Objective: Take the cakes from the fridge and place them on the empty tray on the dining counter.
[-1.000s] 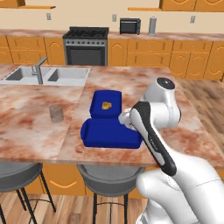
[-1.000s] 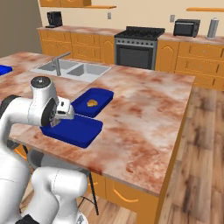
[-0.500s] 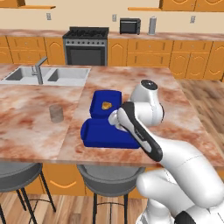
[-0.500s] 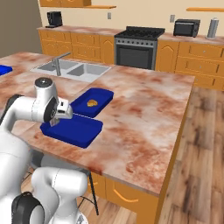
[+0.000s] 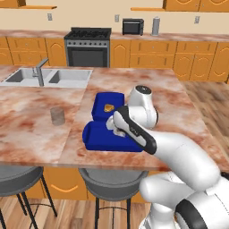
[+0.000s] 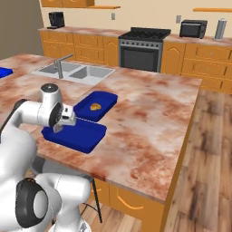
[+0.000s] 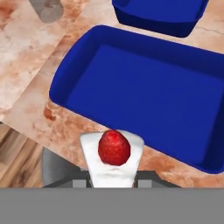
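My gripper (image 7: 113, 178) is shut on a white cake slice with a red strawberry top (image 7: 113, 153). It holds the slice just above the near rim of the empty tray (image 7: 148, 92), a shallow royal-blue rectangle on the dining counter (image 7: 26, 65). From the right, the gripper (image 6: 58, 128) hangs over the tray's (image 6: 81, 136) left end. From the left, my forearm hides most of the gripper (image 5: 112, 127) over the tray (image 5: 96, 139). The fridge is out of view.
A second blue tray (image 5: 107, 102) with a golden pastry (image 6: 95, 107) lies just behind the empty one. A grey glass (image 5: 57, 116) stands to its left, with the steel sink (image 5: 44, 77) further back. Grey stools (image 5: 112, 183) stand under the counter's near edge.
My arm has swung a little to the left over the counter, carrying the white cake slice over the near edge of the empty tray. The grip has not changed.
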Available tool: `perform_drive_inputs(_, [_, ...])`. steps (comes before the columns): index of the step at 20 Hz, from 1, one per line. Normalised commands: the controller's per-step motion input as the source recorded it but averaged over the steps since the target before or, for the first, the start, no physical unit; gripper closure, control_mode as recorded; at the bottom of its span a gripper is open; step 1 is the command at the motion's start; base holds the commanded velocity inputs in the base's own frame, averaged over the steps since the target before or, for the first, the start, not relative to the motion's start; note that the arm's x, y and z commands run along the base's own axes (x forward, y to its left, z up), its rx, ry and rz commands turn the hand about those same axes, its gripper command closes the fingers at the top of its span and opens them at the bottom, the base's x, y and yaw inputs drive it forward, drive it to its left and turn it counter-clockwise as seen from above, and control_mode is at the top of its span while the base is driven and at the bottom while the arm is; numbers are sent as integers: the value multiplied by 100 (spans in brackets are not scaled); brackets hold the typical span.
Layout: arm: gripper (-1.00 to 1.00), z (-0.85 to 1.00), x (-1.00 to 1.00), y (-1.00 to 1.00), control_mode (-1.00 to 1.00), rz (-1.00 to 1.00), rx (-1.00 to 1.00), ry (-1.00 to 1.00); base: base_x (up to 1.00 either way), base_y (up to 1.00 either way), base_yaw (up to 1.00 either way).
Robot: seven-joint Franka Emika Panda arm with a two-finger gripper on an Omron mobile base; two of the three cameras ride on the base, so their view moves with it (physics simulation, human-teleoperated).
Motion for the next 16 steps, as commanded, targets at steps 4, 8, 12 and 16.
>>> perform_drive_inputs(4, [100, -25, 43, 5, -100, 0, 0, 3, 0, 0, 0])
perform_drive_inputs(8, [100, -28, 41, 11, -100, 0, 0, 0, 0, 0, 0])
perform_drive_inputs(12, [100, -31, 38, 14, -100, 0, 0, 0, 0, 0, 0])
perform_drive_inputs(16, [100, -31, 34, 14, -100, 0, 0, 0, 0, 0, 0])
